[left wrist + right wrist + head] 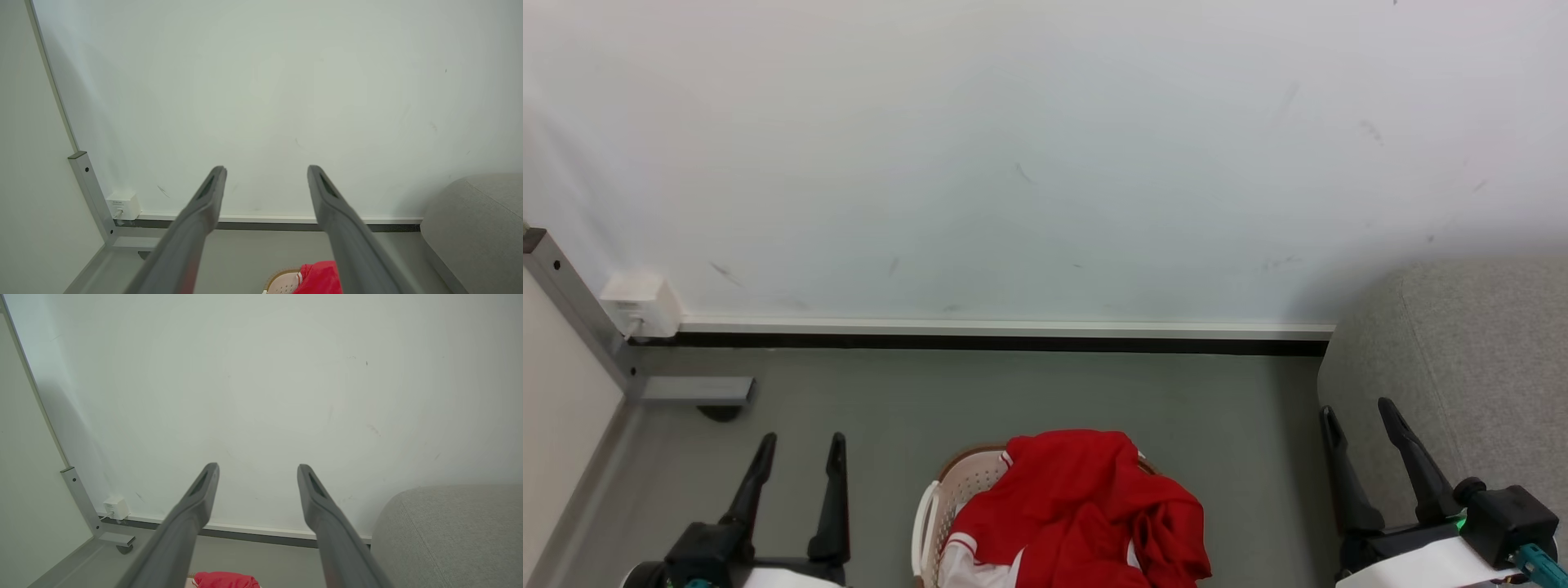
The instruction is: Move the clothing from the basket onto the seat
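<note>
- Clothing (pixel 1078 506): red garment with white panels, heaped in the basket at 6 o'clock of the head view. It spilled over the rim toward 4 o'clock, and neither gripper touched it.
- Basket (pixel 960 482): cream plastic with rows of small holes, a brown rim and a white handle on its 9 o'clock side. It stood on the floor, cut off by the bottom edge of the view.
- Seat (pixel 1462 359): grey woven sofa with a rounded corner, at 3 to 4 o'clock, set near the wall and well apart from the basket.
- Left gripper (pixel 802 441): at 7 o'clock, fingers spread and released, grasping nothing. It was near the basket's handle side but apart from it.
- Right gripper (pixel 1357 408): at 5 o'clock, fingers spread and released, grasping nothing. It stood between basket and seat, its tips overlapping the seat's near edge in view.
- Floor (pixel 931 392): grey, running between basket and seat.
- Wall (pixel 1045 163): pale and scuffed, at 12 o'clock, with a white skirting (pixel 1013 330) over a dark strip.
- White box (pixel 641 304): fixed low on the wall at 9 o'clock, just beside a grey metal post (pixel 572 302).
</note>
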{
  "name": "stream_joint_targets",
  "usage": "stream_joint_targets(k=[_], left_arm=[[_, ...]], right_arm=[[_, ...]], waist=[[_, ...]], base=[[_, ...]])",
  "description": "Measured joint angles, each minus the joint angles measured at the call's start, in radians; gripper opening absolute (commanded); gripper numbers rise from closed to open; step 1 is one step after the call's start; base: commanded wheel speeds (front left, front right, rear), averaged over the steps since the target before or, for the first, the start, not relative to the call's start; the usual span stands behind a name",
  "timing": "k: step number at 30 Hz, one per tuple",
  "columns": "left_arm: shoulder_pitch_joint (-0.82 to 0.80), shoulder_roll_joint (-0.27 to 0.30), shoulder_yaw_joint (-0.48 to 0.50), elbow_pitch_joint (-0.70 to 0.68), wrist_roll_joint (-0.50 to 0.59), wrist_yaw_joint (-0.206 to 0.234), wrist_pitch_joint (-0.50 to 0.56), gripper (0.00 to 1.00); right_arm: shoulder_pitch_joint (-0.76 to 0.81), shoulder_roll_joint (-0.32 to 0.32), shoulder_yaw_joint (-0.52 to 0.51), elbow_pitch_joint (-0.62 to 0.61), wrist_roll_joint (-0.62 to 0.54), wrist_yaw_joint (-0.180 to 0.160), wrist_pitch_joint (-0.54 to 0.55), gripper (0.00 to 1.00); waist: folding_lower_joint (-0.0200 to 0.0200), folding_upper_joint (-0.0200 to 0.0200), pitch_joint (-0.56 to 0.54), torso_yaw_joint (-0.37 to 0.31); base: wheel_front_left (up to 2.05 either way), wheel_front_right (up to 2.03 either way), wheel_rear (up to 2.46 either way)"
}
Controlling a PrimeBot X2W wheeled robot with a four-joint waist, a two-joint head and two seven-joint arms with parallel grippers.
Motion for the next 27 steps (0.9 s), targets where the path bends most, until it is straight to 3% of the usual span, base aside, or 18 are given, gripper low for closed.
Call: stream_joint_targets(k=[16, 27], left_arm=[[-0.013, 0.000, -0.005, -0.012, -0.027, 0.002, 0.000, 1.00], [-0.073, -0.001, -0.012, -0.015, -0.044, -0.022, 0.000, 1.00]], right_arm=[[-0.025, -0.023, 0.020, -0.019, 0.011, 0.000, 0.000, 1.00], [-0.061, -0.034, 0.023, -0.060, 0.018, 0.000, 0.000, 1.00]], waist=[[0.0000, 0.0000, 0.039, -0.027], [0.0000, 0.0000, 0.122, -0.052]], base=[[0.00, 0.00, 0.00], [0.00, 0.00, 0.00]])
